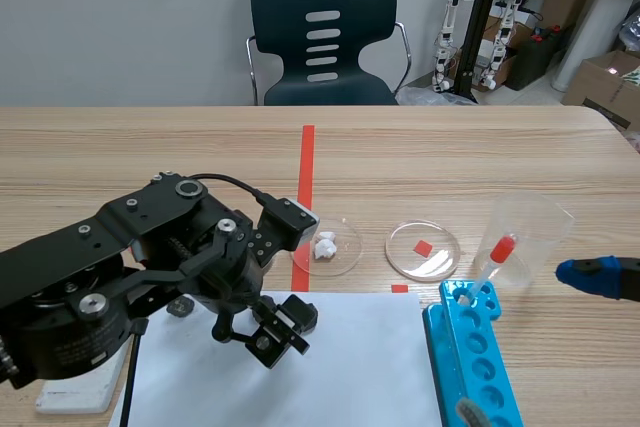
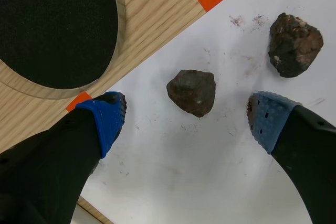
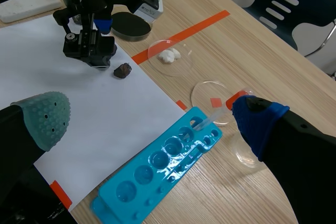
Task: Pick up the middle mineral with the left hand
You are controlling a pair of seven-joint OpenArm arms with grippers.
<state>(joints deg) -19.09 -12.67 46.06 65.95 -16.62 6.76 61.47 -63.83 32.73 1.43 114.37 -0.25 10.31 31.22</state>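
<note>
left claw [image 2: 187, 120] | part open, nothing held | straddles middle mineral [image 2: 191, 92] (untouched)

Lab: petri dish [image 1: 441, 260], blue tube rack [image 1: 482, 369]

The left arm [image 1: 110, 277] is a bulky matte-black casing, rounded at its joints and studded with silver screw heads. A black cable [image 1: 228, 181] arcs over it at 12 o'clock. The left gripper [image 2: 186, 116] has thick black fingers capped by blue dotted pads [image 2: 107, 116]. The right gripper [image 3: 152, 119] has a grey-green pad [image 3: 44, 114] at 9 o'clock and a blue pad [image 3: 257, 121] at 3 o'clock.
</note>
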